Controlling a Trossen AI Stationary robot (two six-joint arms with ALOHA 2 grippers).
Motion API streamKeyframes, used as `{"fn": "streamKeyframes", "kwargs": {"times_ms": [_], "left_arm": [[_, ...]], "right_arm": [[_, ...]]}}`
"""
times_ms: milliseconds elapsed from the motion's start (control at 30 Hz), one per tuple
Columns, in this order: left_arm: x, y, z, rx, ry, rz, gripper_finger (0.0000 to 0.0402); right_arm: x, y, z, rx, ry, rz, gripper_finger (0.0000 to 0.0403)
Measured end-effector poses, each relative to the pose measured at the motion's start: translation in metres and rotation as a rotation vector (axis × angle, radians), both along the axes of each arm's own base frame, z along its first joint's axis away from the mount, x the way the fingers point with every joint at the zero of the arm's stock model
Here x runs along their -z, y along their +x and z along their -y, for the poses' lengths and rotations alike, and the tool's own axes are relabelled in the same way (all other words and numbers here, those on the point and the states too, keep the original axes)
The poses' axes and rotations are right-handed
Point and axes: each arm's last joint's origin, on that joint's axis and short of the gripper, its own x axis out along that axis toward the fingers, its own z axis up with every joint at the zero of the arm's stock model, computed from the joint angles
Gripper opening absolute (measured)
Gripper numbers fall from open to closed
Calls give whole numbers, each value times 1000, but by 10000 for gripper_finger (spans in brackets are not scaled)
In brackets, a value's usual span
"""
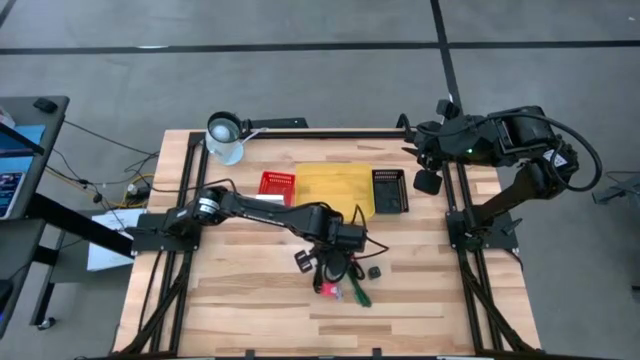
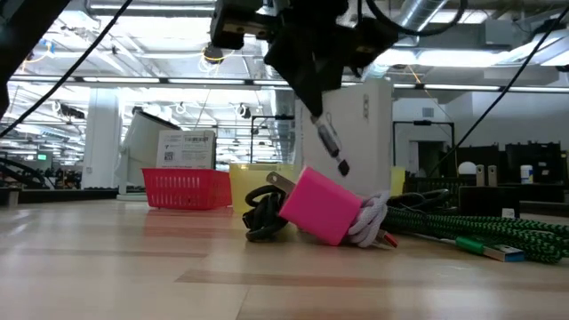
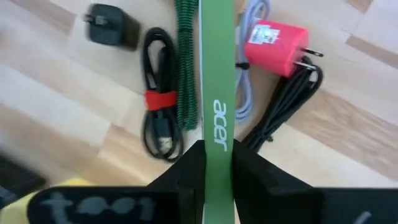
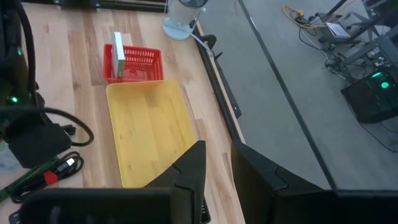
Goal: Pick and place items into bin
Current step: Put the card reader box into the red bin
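While the left gripper (image 3: 217,158) hangs above the tabletop (image 1: 230,300), its jaws are clenched on a slim green box (image 3: 216,74) marked acer. Below lie the pink charger (image 3: 273,46), black cable (image 3: 158,106), green braided cable (image 3: 185,68) and small black adapter (image 3: 112,26). Best carry the box level to the yellow bin (image 1: 330,185), release low. Right gripper (image 4: 217,180) waits at the far right edge, jaws nearly closed, holding nothing.
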Motion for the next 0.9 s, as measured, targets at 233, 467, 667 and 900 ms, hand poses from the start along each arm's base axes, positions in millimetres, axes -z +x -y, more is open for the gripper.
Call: {"fn": "streamKeyframes", "kwargs": {"times_ms": [233, 467, 667, 900], "left_arm": [[-14, -7, -5, -74, 120, 21, 45], [-20, -19, -14, -190, 286, -46, 45], [-38, -27, -22, -259, 338, -36, 45], [-82, -51, -45, -380, 505, 42, 45]], "right_arm": [[0, 0, 1, -6, -12, -7, 71], [0, 0, 6, 18, -18, -10, 71], [0, 0, 11, 42, -19, -11, 71], [0, 0, 14, 60, -19, -11, 71]]}}
